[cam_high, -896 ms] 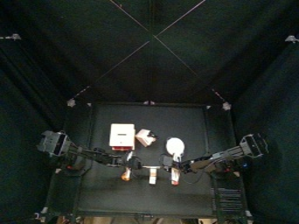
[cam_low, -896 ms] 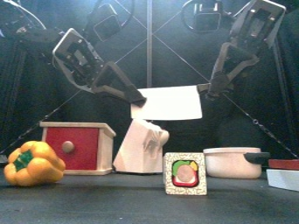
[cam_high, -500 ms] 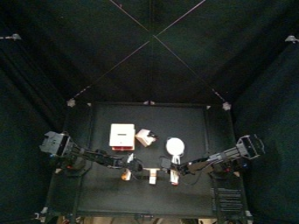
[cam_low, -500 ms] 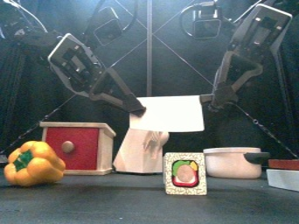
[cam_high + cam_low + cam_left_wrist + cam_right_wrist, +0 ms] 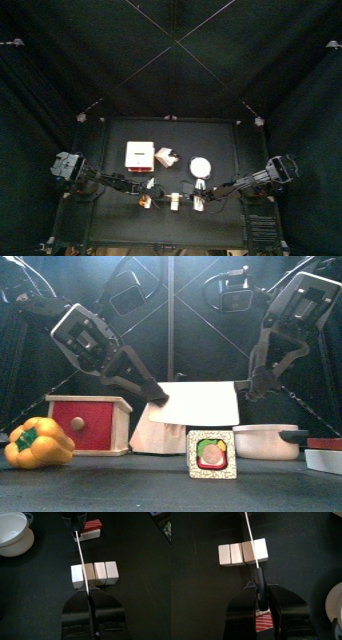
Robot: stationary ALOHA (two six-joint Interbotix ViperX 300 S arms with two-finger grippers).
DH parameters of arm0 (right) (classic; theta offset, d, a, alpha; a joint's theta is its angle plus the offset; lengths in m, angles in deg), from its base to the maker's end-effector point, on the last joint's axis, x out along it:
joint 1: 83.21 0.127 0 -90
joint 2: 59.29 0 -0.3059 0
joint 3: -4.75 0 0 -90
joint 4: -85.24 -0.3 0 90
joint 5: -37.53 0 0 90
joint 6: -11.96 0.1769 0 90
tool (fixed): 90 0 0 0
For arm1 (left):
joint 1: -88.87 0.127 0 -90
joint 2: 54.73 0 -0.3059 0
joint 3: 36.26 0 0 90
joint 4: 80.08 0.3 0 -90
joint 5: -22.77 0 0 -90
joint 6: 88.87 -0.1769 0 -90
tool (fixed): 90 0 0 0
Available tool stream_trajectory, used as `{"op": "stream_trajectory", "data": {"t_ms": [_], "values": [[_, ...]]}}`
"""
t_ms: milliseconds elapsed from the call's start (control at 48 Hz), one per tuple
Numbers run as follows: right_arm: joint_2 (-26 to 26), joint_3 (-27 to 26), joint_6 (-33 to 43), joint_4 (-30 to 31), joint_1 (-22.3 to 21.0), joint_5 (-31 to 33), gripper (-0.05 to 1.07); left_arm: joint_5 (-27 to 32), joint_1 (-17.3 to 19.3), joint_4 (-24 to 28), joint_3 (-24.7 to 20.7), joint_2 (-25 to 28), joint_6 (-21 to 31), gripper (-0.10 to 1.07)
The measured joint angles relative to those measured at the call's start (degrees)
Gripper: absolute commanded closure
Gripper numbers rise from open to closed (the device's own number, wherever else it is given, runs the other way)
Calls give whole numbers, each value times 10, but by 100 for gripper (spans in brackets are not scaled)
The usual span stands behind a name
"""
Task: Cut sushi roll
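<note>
- While both arms are reaching in over the table (image 5: 120, 484), they are sharing one knife (image 5: 198, 402) above the roll (image 5: 211, 454).
- Roll is lying near the table's front edge, cut end facing the front camera, filling showing.
- Left wrist view is showing the roll as four blocks side by side, touching.
- Knife blade is hanging broadside to the front camera, crossing the roll's length, lower edge just above the roll's top; cannot tell if it is touching.
- From the wrist views the blade is lining up on the seam between an end block and the block next to it.
- Right gripper (image 5: 259, 587) is clamping the knife's black handle, jaws closed tight on it, on the roll's right side.
- Left gripper (image 5: 85, 598) is pinching the blade's other end, jaws closed on the thin metal, on the roll's left side.
- Yellow pepper (image 5: 38, 443) is sitting well left of the roll, at the front.
- Red box (image 5: 88, 421) with a round knob is standing left of the roll, behind the pepper.
- Wood block (image 5: 158, 436) is standing just behind and left of the roll, tilted.
- White bowl (image 5: 267, 441) is sitting behind and right of the roll.
- Red-and-white block (image 5: 322, 456) is lying right of the roll, at the picture edge.
</note>
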Motion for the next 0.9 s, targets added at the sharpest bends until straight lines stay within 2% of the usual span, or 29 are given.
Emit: {"op": "stream_trajectory", "data": {"t_ms": [896], "values": [[18,1,0,0,0,-1,68,0,-1,-2,-4,12,1,80]]}}
